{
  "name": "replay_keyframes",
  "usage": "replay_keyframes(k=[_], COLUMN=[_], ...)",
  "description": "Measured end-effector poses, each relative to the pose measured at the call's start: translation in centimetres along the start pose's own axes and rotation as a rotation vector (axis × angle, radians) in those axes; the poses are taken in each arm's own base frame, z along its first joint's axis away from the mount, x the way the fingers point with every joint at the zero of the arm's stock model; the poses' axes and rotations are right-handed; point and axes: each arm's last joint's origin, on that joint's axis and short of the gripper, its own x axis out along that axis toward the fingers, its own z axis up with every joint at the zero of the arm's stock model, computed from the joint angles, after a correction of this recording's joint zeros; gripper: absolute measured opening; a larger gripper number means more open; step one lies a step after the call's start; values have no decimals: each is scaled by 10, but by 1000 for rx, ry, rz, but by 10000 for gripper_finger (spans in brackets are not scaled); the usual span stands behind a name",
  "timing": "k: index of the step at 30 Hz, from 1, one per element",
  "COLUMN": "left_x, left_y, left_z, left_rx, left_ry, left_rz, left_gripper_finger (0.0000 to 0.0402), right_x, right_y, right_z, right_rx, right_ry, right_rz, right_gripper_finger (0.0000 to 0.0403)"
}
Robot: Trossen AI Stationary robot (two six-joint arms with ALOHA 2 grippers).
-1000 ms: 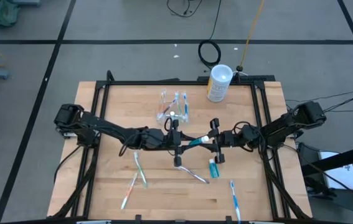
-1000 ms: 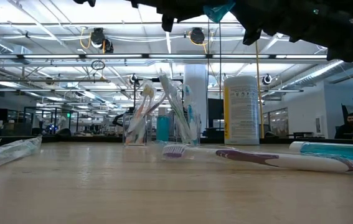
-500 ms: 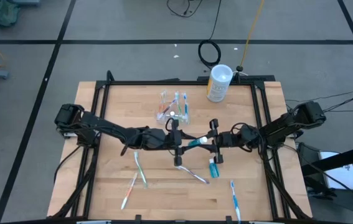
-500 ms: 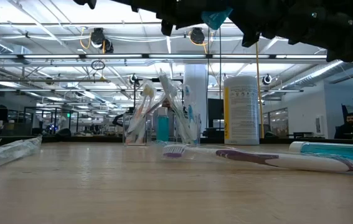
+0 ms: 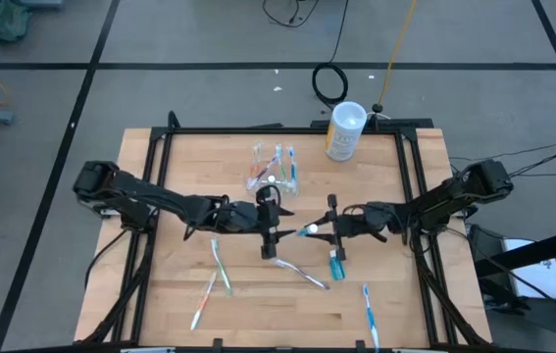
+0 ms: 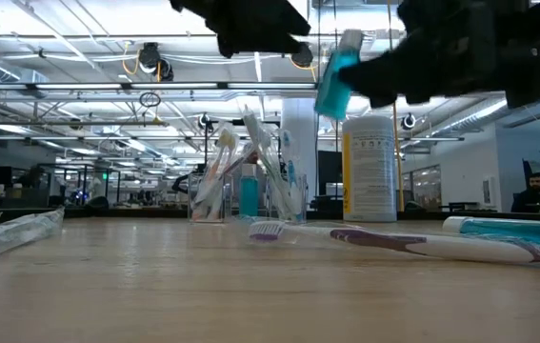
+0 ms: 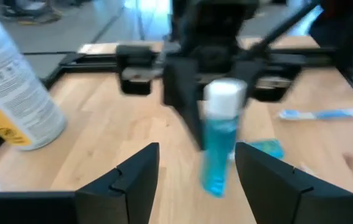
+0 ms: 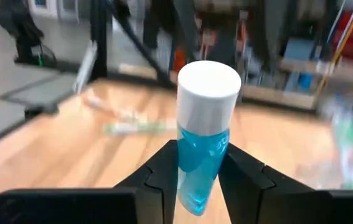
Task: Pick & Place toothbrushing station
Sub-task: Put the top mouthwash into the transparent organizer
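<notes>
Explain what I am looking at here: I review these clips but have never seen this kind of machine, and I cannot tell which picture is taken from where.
Two dark robot arms work at a wooden table. One picture looks straight down, one looks level across the tabletop, and one comes from a camera on each arm's wrist.

The right gripper is shut on a teal toothpaste tube with a white cap, held above the table. The left gripper faces it with its fingers open and empty.

At the back stands a clear holder with brushes in it, and beside it a white canister. Loose on the table lie a purple toothbrush, three more brushes and a second tube.
</notes>
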Motion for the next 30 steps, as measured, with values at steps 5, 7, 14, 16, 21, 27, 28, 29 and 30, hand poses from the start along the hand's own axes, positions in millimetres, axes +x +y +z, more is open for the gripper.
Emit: replay_keyframes(k=[5,7,14,16,21,27,28,29,30], left_x=[-8,-9,5,14,39,58,59,59,62], left_y=[7,9,12,10,5,11,14,16,18], left_z=[36,52,61,47,25,15,15,15,13], left_rx=[-19,3,12,17,36,-2,-15,-33,-52], left_ry=[122,161,298,378,453,454,453,457,462], left_rz=[5,23,5,4,0,15,16,8,-3], left_gripper_finger=[191,184,177,177,178,195,197,199,200], right_x=[12,20,39,40,40,40,40,40,40], right_y=[-3,-4,-3,-3,-4,-4,-4,-4,-4], right_z=[-8,-8,-16,-17,-19,-19,-19,-19,-19], right_rx=[69,75,46,43,3,-12,-12,-14,-14], right_ry=[178,237,369,378,387,390,389,390,391], right_rz=[-65,-98,-110,-110,-151,-153,-151,-150,-150], right_gripper_finger=[91,91,91,91,91,91,91,91,91])
